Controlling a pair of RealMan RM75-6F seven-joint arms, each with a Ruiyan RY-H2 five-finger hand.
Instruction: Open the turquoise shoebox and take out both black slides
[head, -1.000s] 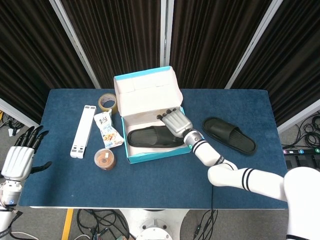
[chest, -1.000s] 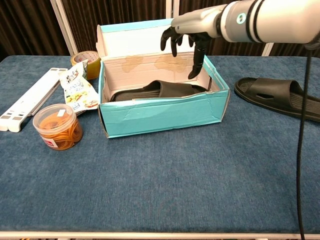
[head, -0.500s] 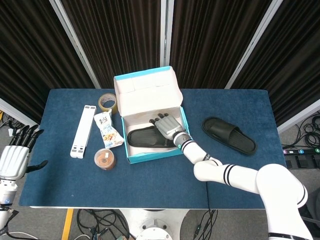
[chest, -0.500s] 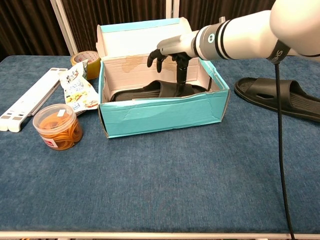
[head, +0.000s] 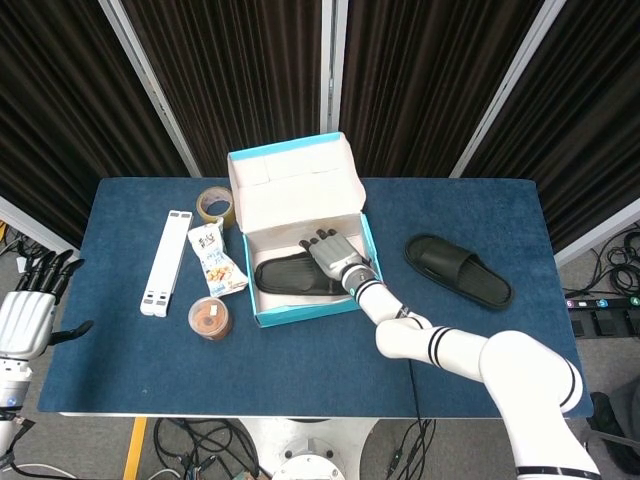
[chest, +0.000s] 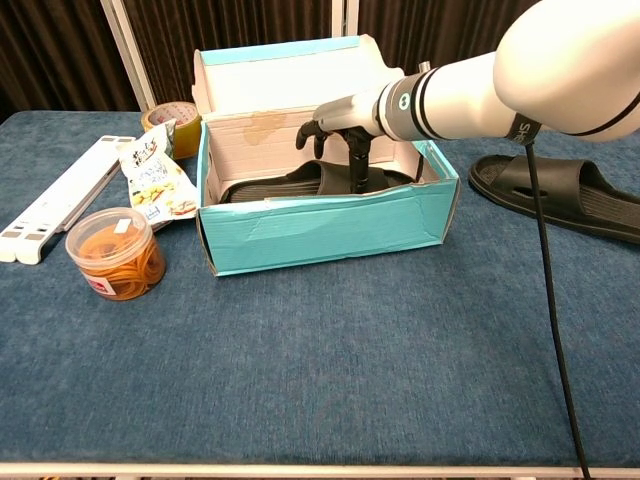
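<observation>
Lying inside the open turquoise shoebox at mid-table is one black slide, with the right hand reaching down onto its strap, fingers curled over it, though whether they are gripping cannot be told. Sitting on the table right of the box is the other slide. Hovering off the table's near left corner, the left hand is holding nothing, fingers spread.

The right arm is glossy white, its rounded segments ringed with black bands near the wrist, and a thin black cable hangs from it. Its robot hand has a silver-grey ribbed back and black fingers. The left robot hand matches it: pale grey ribbed back, black fingers.
</observation>
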